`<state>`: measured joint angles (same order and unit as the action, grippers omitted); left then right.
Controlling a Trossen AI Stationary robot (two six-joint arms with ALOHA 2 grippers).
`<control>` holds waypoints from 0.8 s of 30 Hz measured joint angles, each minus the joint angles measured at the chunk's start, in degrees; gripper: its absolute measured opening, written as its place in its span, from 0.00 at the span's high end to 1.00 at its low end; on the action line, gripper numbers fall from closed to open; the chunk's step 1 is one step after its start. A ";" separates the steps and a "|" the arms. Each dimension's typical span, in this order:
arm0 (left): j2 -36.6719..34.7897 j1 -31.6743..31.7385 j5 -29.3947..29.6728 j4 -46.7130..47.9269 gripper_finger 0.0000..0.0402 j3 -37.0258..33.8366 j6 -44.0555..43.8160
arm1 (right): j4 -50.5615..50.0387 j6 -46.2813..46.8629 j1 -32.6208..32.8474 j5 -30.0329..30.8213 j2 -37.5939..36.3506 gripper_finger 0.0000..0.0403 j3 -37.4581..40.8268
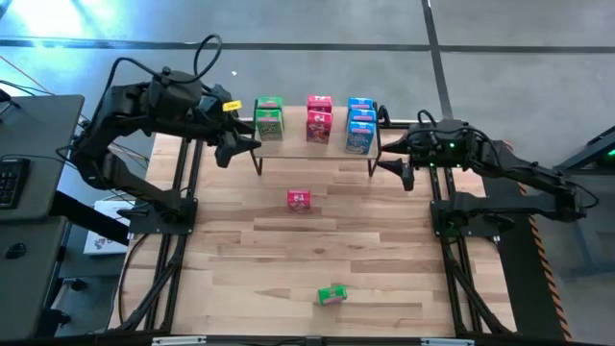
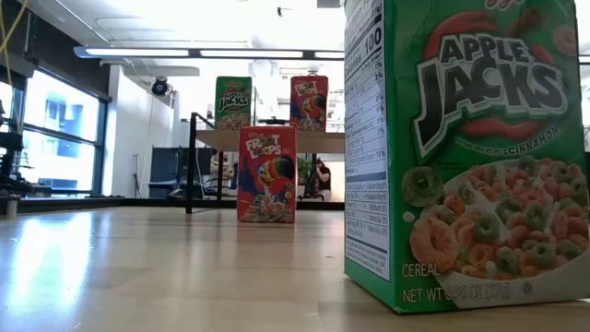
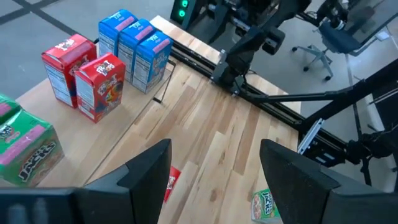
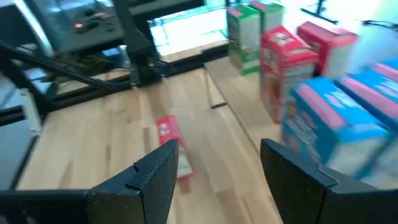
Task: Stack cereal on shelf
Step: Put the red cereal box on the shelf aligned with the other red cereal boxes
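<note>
Left gripper point(image 1: 228, 152) spread, empty, upper left of high view by shelf point(image 1: 288, 144) end. Right gripper point(image 1: 404, 173) likewise spread, empty, upper right. Seven boxes on shelf; red box point(image 1: 299, 199) mid-table, green box point(image 1: 332, 294) lower centre. Risk: reaching past shelf could knock stacked boxes; loose green box standing upright.

L arm reaches in from the table's left edge near the far-left corner, elbow bent, wrist aimed toward the middle. Left gripper point(image 1: 233, 146) hangs w/ fingers point(image 3: 146, 168) spread apart, nothing between them. R arm comes in from the right edge near the far-right corner, stretched level. Right gripper point(image 1: 399, 169) also has fingers point(image 4: 158, 174) parted, holding nothing.
</note>
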<state>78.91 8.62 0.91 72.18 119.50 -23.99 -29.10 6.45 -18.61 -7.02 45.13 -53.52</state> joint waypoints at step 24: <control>-0.63 0.00 -0.24 0.33 0.41 0.00 0.84 | 20.30 1.06 4.50 -5.25 10.81 0.45 0.00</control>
<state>78.28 8.62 0.67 72.51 119.50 -23.15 -8.80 7.51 -14.11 -12.27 55.95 -53.52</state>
